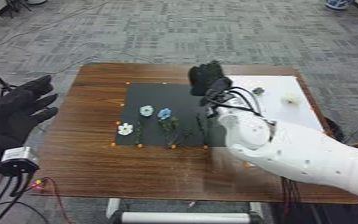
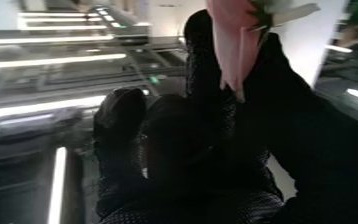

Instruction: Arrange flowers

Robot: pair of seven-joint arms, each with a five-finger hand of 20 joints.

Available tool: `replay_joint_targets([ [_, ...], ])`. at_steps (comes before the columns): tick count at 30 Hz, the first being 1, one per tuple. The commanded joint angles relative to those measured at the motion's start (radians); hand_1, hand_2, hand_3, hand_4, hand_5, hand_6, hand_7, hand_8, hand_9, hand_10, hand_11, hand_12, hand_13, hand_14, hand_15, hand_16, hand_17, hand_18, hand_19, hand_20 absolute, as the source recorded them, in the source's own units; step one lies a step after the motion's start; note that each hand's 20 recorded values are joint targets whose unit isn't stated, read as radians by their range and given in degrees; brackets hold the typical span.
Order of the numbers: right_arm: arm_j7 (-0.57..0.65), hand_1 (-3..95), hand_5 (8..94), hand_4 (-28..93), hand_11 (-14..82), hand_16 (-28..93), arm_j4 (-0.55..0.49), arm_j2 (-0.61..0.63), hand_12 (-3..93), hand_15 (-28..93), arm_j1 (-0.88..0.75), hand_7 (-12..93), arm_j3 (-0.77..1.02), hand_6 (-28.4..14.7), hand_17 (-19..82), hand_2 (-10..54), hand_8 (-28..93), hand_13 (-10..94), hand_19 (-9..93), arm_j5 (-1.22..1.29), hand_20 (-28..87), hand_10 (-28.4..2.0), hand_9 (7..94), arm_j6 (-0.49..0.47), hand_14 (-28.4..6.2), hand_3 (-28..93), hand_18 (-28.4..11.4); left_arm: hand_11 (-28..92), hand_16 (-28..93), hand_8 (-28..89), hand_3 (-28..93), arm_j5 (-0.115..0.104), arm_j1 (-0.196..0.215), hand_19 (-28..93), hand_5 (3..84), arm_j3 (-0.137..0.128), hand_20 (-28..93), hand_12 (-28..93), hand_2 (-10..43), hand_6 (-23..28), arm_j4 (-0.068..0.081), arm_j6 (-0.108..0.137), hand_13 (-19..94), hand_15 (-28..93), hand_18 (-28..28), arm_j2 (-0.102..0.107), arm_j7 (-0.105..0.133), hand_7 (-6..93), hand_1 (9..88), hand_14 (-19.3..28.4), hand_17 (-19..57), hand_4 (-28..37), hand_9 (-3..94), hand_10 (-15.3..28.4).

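Observation:
In the head view, my right hand (image 1: 208, 79) is over the far part of the black sheet (image 1: 167, 91), beside the white sheet (image 1: 286, 117). In the right wrist view, the thumb and a finger of my right hand (image 2: 180, 145) pinch a pink flower (image 2: 236, 42). On the black sheet lie a white flower (image 1: 126, 129), a pale blue flower (image 1: 146, 110) and a bluer one (image 1: 165, 113) with green stems. A cream flower (image 1: 290, 99) and a small dark item (image 1: 258, 91) rest on the white sheet. My left hand (image 1: 14, 112), open, is off the table's left edge.
Small orange marks dot the brown wooden table (image 1: 87, 162) around the black sheet. My right forearm (image 1: 304, 150) crosses the table's right side and part of the white sheet. Cables hang by the left wrist at the near left corner.

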Motion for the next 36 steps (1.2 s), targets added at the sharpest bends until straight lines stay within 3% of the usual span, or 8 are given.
replay_joint_targets([
  [1,-0.023,49.4,76.2,-28,17.8,30,-0.013,-0.076,45.9,80,0.004,45,-0.037,3.8,32,-9.5,-8,73,82,-0.027,55,-1.8,89.2,-0.071,-3.8,88,-19.9,15,-3,-8,71,-0.002,-0.033,40,25.0,0.016,10,19,-3.7,2.8,0.009,0.012,6,39,20.3,0.011,-0.004,18.7,25.0,13.2,-13.9,-24.7,16.6,10.5],
  [7,-0.03,49.1,75.9,-28,17.6,30,0.004,-0.064,45.8,81,-0.048,46,-0.021,4.0,32,-9.5,-9,73,83,-0.063,55,-1.6,89.6,-0.117,-3.9,88,-19.8,15,-3,-8,71,-0.002,-0.015,39,25.2,0.0,10,20,-3.7,3.0,0.002,0.008,5,39,20.3,0.006,-0.003,18.8,25.1,13.3,-14.0,-24.6,16.5,10.6],
  [15,-0.022,48.8,76.2,-28,16.9,30,0.03,-0.069,45.6,81,-0.063,46,-0.033,4.5,32,-9.5,-9,74,83,-0.067,55,-1.7,89.9,-0.146,-3.7,88,-19.9,15,-3,-8,71,-0.002,-0.027,39,25.2,0.014,10,20,-3.6,3.0,0.01,-0.001,5,39,20.3,0.013,-0.002,18.8,25.2,13.3,-14.0,-24.8,16.5,10.5],
  [26,0.026,48.8,75.8,-28,15.3,30,0.058,-0.105,45.3,82,-0.041,46,-0.11,5.3,32,-9.5,-8,74,83,-0.083,55,-1.1,90.4,-0.087,-3.5,87,-19.7,15,-3,-8,71,-0.002,-0.045,39,25.2,0.031,10,20,-3.7,3.0,0.018,-0.013,5,39,20.4,0.017,-0.008,19.1,25.2,13.4,-14.1,-25.0,16.6,10.8],
  [36,0.073,47.0,68.9,-28,10.5,31,0.063,-0.111,42.1,82,-0.019,42,-0.143,5.2,31,-9.5,-7,72,83,-0.092,56,-0.9,85.5,-0.084,-3.5,84,-19.6,15,-3,-8,71,-0.003,-0.045,39,25.1,0.032,10,20,-3.5,2.9,0.021,-0.016,5,39,20.3,0.023,-0.006,19.2,25.2,13.4,-14.1,-25.1,16.6,10.5],
])
